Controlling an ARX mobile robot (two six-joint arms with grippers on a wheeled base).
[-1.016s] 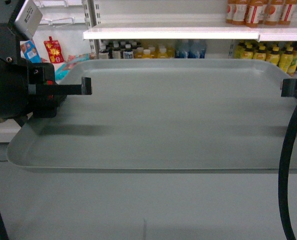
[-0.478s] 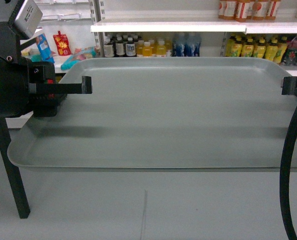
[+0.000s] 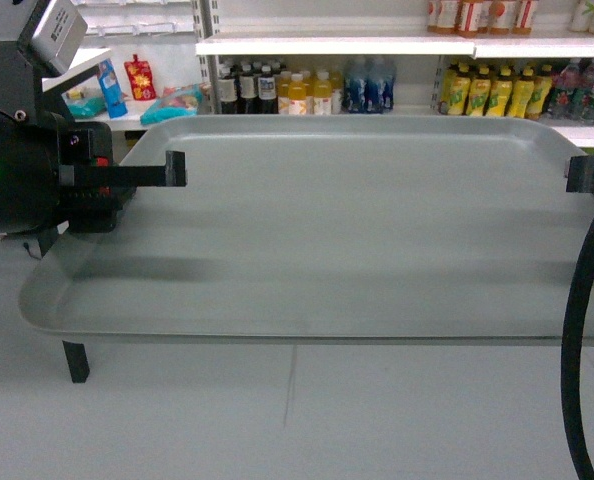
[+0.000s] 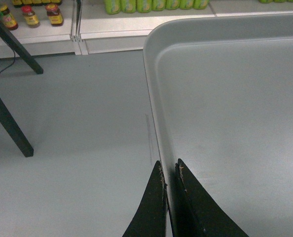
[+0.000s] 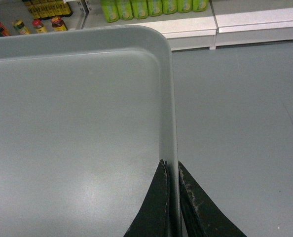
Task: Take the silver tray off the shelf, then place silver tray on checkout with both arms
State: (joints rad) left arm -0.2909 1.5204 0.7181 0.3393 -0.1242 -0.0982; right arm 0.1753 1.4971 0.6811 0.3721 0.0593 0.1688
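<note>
The left arm reaches in level from the left, green light lit; its left end effector [image 4: 169, 170] is clamped on the left rim of the silver tray [image 3: 347, 230]; the tray hangs level in the air over the grey floor [image 3: 297, 420], stocked shelves [image 3: 377, 45] behind it; the right end effector [image 5: 172, 170], a thick black cable [image 3: 585, 330] beside it, pinches the right rim likewise.

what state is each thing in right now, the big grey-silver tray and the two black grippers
large grey-silver rectangular tray: empty, level, off the shelf, held over the floor by its two short rims
black left gripper: shut on the tray's left rim
black right gripper: shut on the tray's right rim
</note>
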